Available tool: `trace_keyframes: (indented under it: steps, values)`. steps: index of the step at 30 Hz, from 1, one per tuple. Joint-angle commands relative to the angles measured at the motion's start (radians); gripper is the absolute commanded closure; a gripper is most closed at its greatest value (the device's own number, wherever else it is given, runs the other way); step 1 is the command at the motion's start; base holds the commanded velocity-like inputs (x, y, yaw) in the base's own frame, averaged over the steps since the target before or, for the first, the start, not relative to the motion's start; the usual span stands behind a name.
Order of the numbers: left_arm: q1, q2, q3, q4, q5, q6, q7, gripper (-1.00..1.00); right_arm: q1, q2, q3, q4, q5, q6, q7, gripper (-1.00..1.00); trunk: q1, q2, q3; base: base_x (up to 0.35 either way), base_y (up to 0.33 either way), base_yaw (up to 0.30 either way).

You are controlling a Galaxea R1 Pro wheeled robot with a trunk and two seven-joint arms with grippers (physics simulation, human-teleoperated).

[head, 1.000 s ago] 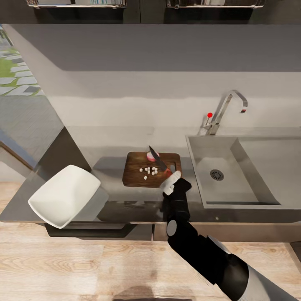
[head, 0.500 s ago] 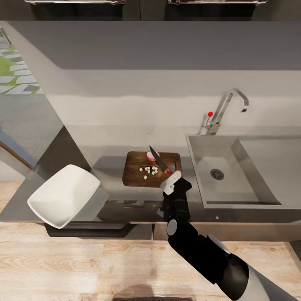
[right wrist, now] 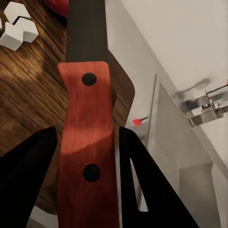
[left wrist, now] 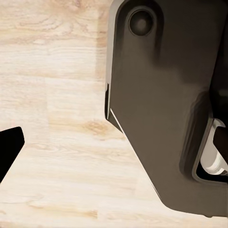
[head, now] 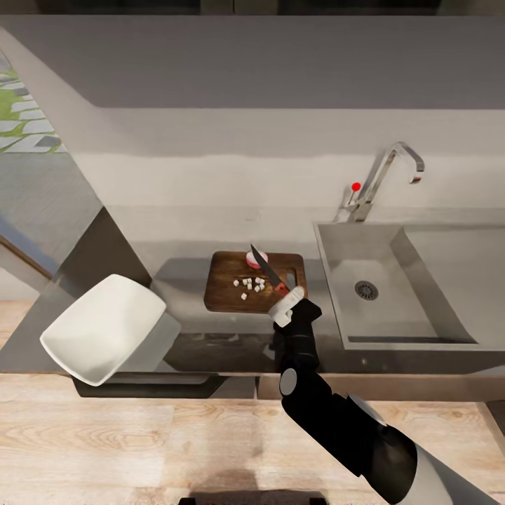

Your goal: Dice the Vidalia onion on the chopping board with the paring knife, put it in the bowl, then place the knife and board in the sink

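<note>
Grey and smooth, the surface (head: 231, 351) runs under a plain pale wall, with wooden floor (head: 140, 449) in front of it. Since a second ago my head camera has tipped slightly: the shiny rail at the top has slid out of sight and everything sits a touch differently in the head view, but the things themselves have not moved. My right tool (head: 289, 303) stays pinched on the knife (head: 266, 267) by its reddish handle, the dark blade slanting up and away over the board (head: 254, 282). The blade tip lies just beside a pink onion piece (head: 252, 260) at the board's far edge, and small white dice (head: 250, 285) are scattered mid-board. The sink (head: 393, 337) sits just right of the board, tap (head: 384, 175) with its red knob behind it. The white bowl (head: 98, 335) stands well left of the board, at the near edge.

My right wrist view adds the handle's two dark rivets and both fingers (right wrist: 28, 175) clamping it, dice (right wrist: 16, 28) beside the blade. My left wrist view gives floor (left wrist: 52, 118) and my dark body (left wrist: 166, 104); a dark finger tip (left wrist: 8, 147) peeks in, and I cannot tell whether that tool is spread or closed.
</note>
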Motion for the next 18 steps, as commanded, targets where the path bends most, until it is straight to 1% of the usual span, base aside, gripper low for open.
trace_keyframes:
  steps: [1,5,18]
  values:
    - [0.001,0.000,0.001,-0.001,0.004,-0.001,-0.002,-1.00,-0.001,-0.001,0.003,0.000,-0.001,0.005,-0.006,1.00,0.001,-0.002,-0.003,0.000,0.000,0.000]
    - [0.001,0.000,0.001,-0.001,0.004,-0.001,-0.002,-1.00,-0.001,-0.002,0.003,0.000,0.000,0.006,-0.007,1.00,0.001,-0.002,-0.008,0.000,0.000,0.000]
    - [0.001,0.000,0.001,-0.002,0.004,-0.001,-0.002,-1.00,-0.001,-0.002,0.003,0.000,-0.001,0.007,-0.007,1.00,0.001,-0.002,-0.011,0.000,0.000,0.000]
